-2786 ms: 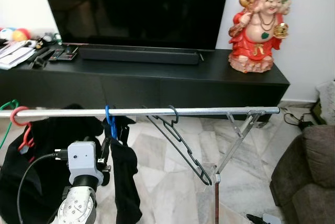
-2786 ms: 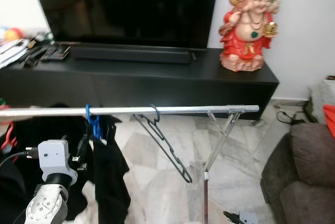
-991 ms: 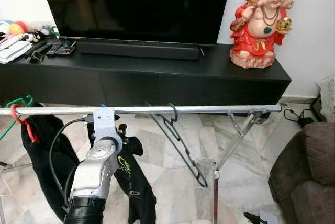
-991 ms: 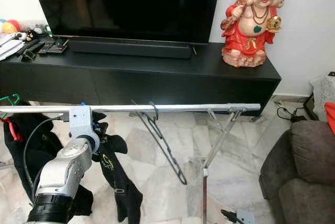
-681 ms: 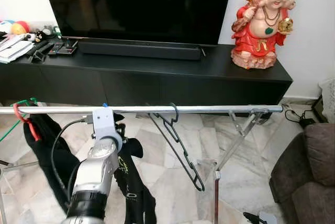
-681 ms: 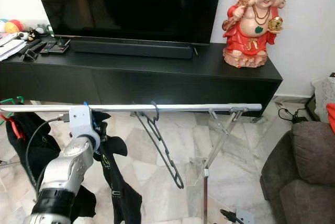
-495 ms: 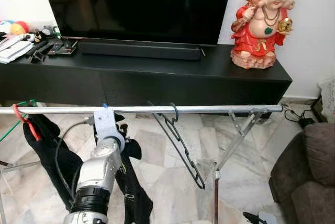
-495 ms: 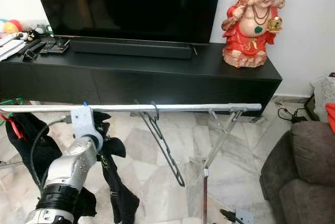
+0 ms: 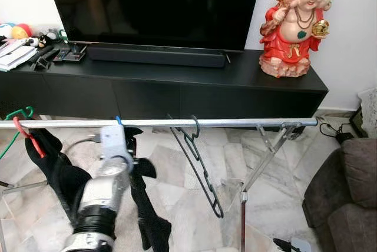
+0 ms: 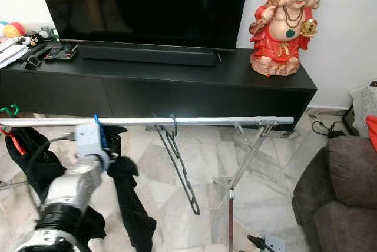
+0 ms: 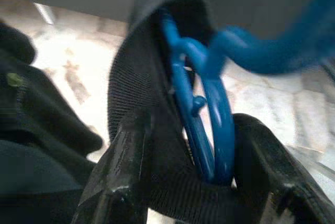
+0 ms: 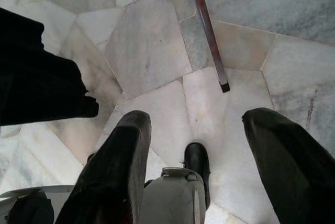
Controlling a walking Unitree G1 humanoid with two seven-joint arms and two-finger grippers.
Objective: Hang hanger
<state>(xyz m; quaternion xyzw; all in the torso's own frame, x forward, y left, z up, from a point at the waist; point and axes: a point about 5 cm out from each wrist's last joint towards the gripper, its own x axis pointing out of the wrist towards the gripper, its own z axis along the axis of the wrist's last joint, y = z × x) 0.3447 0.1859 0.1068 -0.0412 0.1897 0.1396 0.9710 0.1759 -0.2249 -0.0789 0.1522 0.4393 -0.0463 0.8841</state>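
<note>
Our left arm [image 9: 100,199] is silver, with a boxy grey wrist block, a black collar, and 2 glossy black fingers [image 11: 123,182].

No text, label, brand, number or sign can be read in these pictures. The black garment [image 9: 144,205] hanging from the silver rail [image 9: 235,123] shows no legible print at this moment, and the papers [image 9: 15,57] at the robot's-left end of the black TV cabinet [image 9: 177,87], well apart from the red figurine [image 9: 293,25] at its other end, are too small to make out any writing. The television screen [image 9: 153,5] above the cabinet is dark and carries no visible logo.
</note>
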